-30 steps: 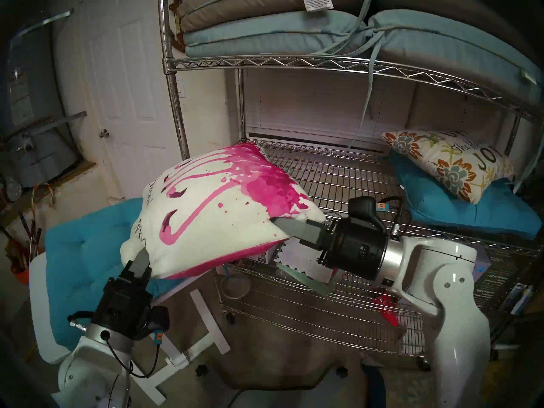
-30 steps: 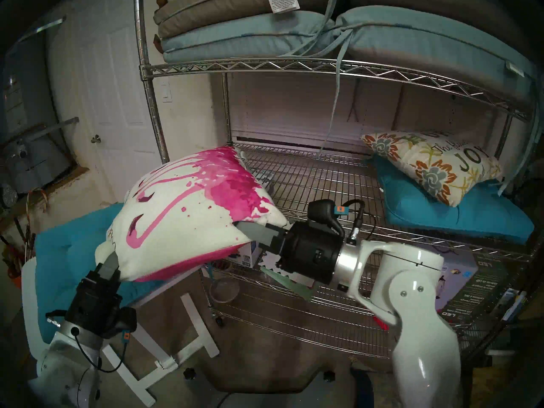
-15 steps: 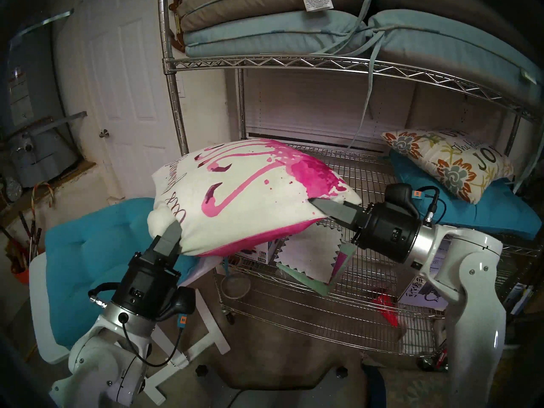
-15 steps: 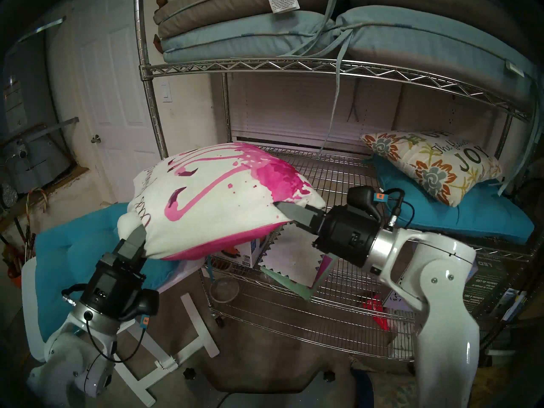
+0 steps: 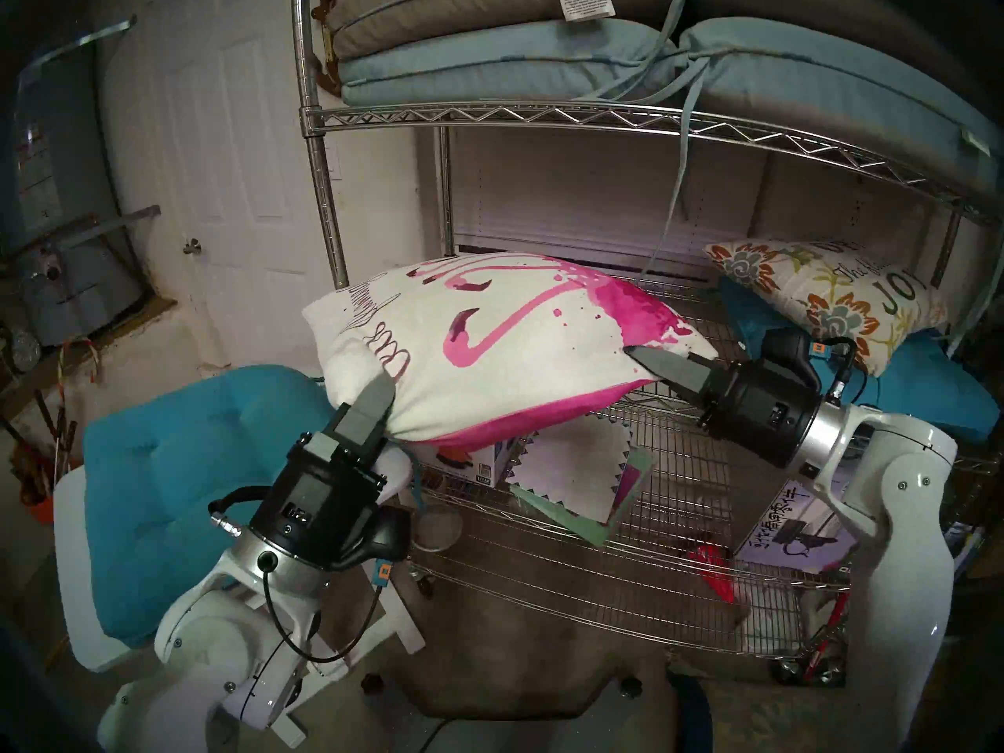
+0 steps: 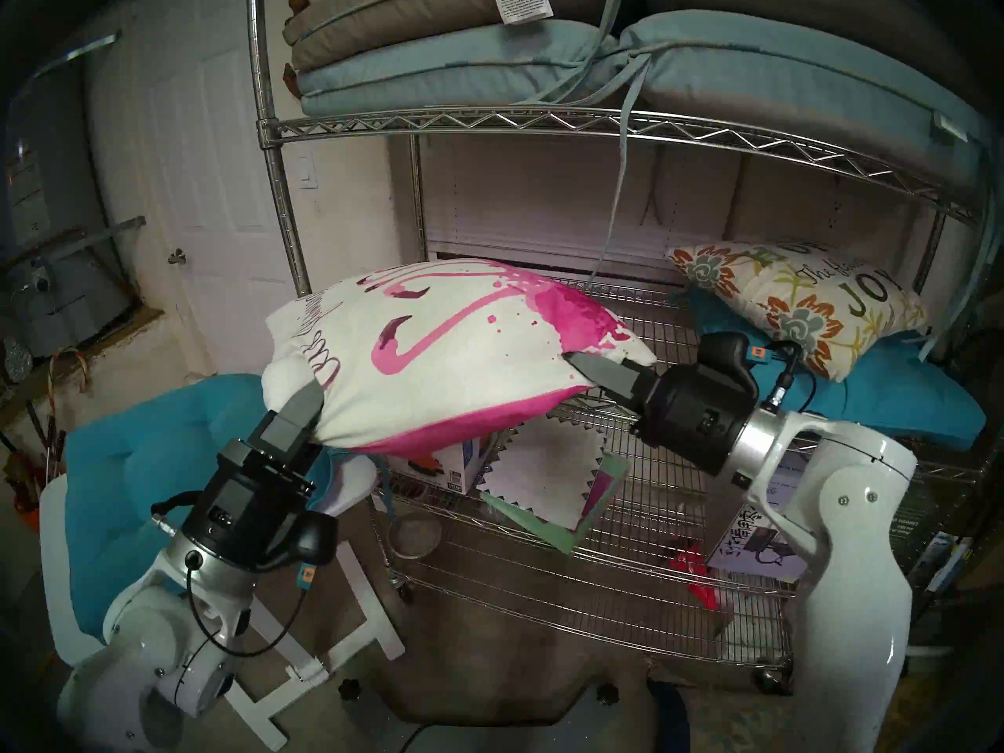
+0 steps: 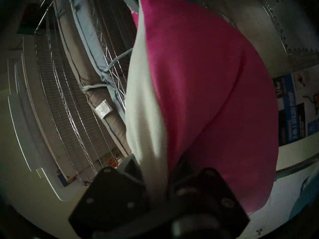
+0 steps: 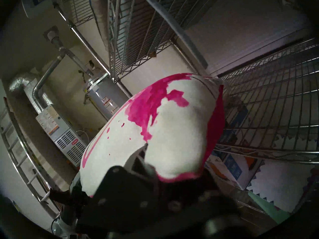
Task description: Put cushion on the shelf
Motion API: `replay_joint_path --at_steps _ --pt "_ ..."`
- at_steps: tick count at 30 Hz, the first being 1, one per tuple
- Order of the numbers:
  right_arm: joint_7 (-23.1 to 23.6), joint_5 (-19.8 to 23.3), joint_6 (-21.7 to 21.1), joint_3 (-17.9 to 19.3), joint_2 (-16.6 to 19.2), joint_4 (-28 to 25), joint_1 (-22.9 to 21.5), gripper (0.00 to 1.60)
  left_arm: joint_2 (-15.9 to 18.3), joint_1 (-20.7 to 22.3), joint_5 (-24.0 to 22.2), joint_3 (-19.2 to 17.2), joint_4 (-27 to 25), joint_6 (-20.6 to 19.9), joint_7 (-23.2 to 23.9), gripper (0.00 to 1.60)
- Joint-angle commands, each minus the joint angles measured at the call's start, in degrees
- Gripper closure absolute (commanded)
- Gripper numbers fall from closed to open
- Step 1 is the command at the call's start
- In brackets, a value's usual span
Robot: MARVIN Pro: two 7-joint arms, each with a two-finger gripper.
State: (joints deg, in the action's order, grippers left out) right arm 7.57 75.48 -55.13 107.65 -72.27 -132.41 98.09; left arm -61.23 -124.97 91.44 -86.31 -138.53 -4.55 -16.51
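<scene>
A white cushion with a pink flamingo print and a pink underside is held in the air over the front left corner of the chrome wire shelf, above its middle tier. My left gripper is shut on the cushion's near left corner. My right gripper is shut on its right corner, over the tier.
A floral cushion lies on a teal cushion at the tier's right. Folded seat pads fill the tier above. A teal cushion lies on a white folding table at left. Boxes and paper sit on the lower tier.
Both arms have carried the cushion up and to the right, from over the folding table to over the shelf's middle tier. Both grips have stayed shut.
</scene>
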Motion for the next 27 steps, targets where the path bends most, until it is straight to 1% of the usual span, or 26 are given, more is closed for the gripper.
replay_joint_path --at_steps 1,2,3,4,6,7,9,10,11,13,16,17,19,21,22,26,27 --pt "-0.11 0.91 0.76 -1.11 -0.41 3.68 -4.15 1.6 -1.03 6.68 -0.08 -1.26 -1.47 -0.26 3.06 1.6" --pt "-0.14 0.95 0.89 -1.7 -0.51 4.53 -4.73 1.6 -1.07 6.94 -0.02 -1.64 -1.47 -0.26 3.75 1.6" --pt "-0.19 1.02 0.97 -2.31 -0.54 5.51 -5.46 1.6 -1.16 8.23 -0.07 -1.7 -1.47 -0.09 5.13 1.6" --pt "-0.28 0.99 1.08 -2.85 -0.6 6.24 -6.02 1.6 -1.19 8.08 -0.06 -2.12 -1.47 -0.11 5.77 1.6" --pt "-0.47 1.03 1.31 -4.09 -0.71 8.12 -7.67 1.6 -1.18 9.84 0.05 -2.56 -1.47 0.0 8.16 1.6" --pt "-0.54 1.03 1.44 -4.45 -0.73 8.73 -8.06 1.6 -1.2 9.93 0.04 -2.81 -1.47 -0.02 8.86 1.6" --pt "-0.81 1.06 1.65 -5.41 -0.8 10.53 -9.73 1.6 -1.16 11.81 0.11 -3.09 -1.47 0.06 11.63 1.6" --pt "-0.84 1.02 1.91 -5.58 -0.67 10.83 -9.63 1.6 -1.16 11.73 0.12 -3.38 -1.47 0.02 12.44 1.6" --pt "-0.99 1.04 1.87 -6.03 -0.72 11.84 -10.8 1.6 -1.17 12.94 0.05 -3.34 -1.47 0.13 13.77 1.6" --pt "-1.13 1.05 2.14 -6.52 -0.6 13.05 -11.67 1.6 -1.1 13.85 0.14 -3.62 -1.47 0.26 15.81 1.6" --pt "-1.35 1.06 2.2 -6.77 -0.32 14.93 -13.46 1.6 -1.09 15.69 0.18 -3.49 -1.47 0.57 18.47 1.6" --pt "-1.35 1.06 2.2 -6.77 -0.32 14.93 -13.46 1.6 -1.09 15.69 0.18 -3.49 -1.47 0.57 18.47 1.6" --pt "-1.52 1.06 2.0 -6.66 0.09 17.02 -15.5 1.6 -1.16 17.75 0.2 -2.95 -1.26 1.08 21.35 1.6" --pt "-1.41 1.1 2.07 -6.33 0.35 17.28 -15.41 1.6 -1.22 17.66 0.26 -2.86 -1.47 1.23 22.13 1.6" --pt "-1.47 1.07 1.55 -6.01 0.72 18.72 -17.19 1.6 -1.39 19.49 0.28 -2.09 -1.09 1.7 23.91 1.6" --pt "-1.17 1.13 1.0 -4.84 1.76 19.94 -17.95 1.6 -2.09 21.67 0.41 -0.8 -0.71 2.42 26.93 1.6" --pt "-1.06 1.19 0.81 -4.55 2.02 20.24 -18.1 1.6 -2.32 23.38 0.44 -0.11 -0.13 2.7 27.97 1.6"
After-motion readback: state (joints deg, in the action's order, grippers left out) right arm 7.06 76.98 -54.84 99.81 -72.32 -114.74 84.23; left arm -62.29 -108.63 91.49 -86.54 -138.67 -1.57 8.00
